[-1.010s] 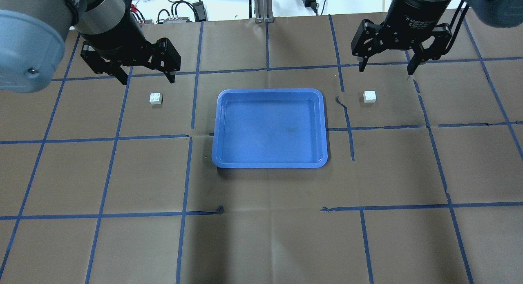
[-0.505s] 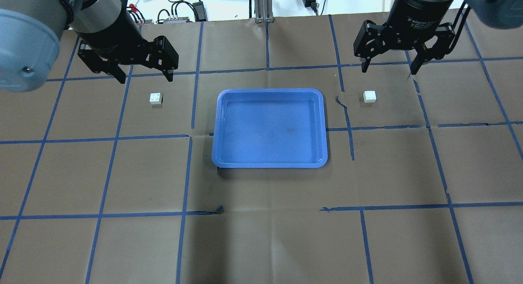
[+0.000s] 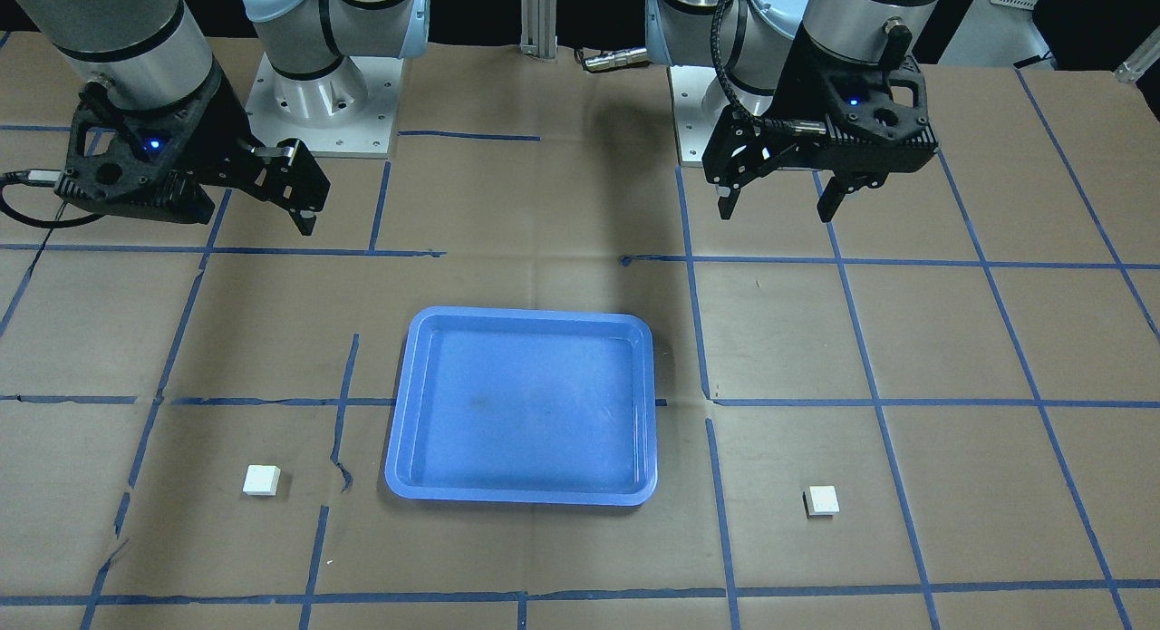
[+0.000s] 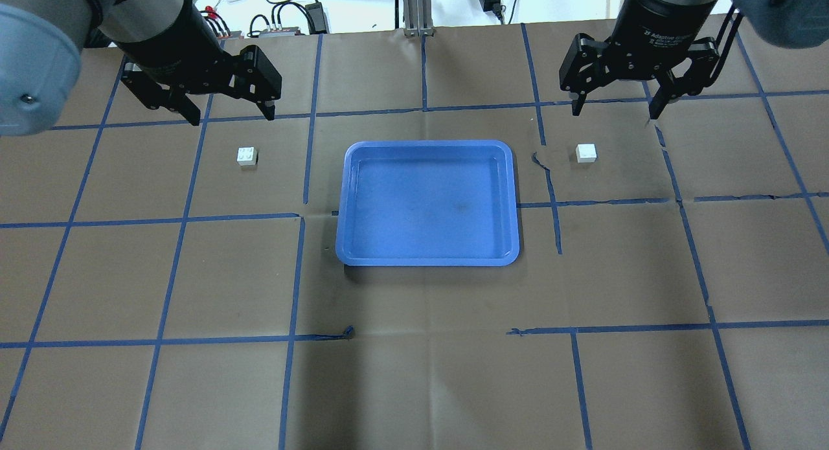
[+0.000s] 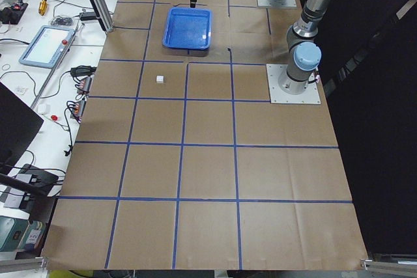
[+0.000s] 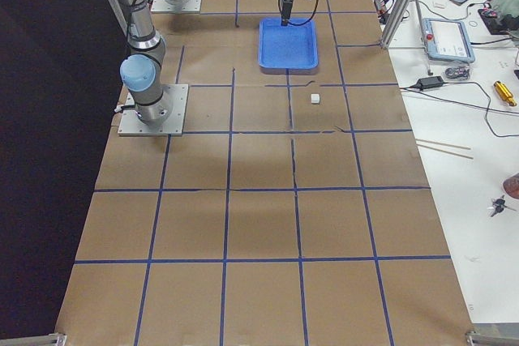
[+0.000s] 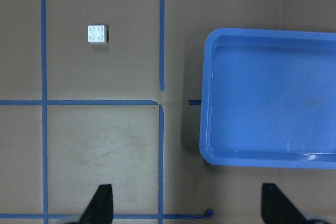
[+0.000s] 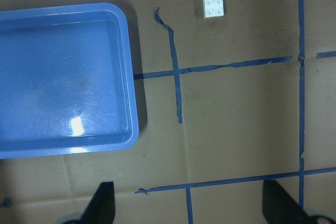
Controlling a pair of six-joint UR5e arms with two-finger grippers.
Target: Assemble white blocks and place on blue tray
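Spacing explains the pose: white blocks [image 4: 247, 156] [image 4: 586, 153] flank the blue tray [image 4: 427, 262] mid-bench, so left gripper [image 4: 231, 118] and right gripper [image 4: 614, 113] hang open and empty, one per block.

1. The light is bright and even and comes from above; the brown surface [image 4: 363, 392] has only soft shadows, with one broad dim patch in the overhead view.
2. The blue tray [image 8: 132, 77] shows a small white glare on its floor in the right wrist view.
3. The left arm's joint cap [image 4: 29, 61], close to the overhead camera, is out of focus.
4. In the left wrist view, the dark fingertips [image 7: 102, 205] look slightly soft.
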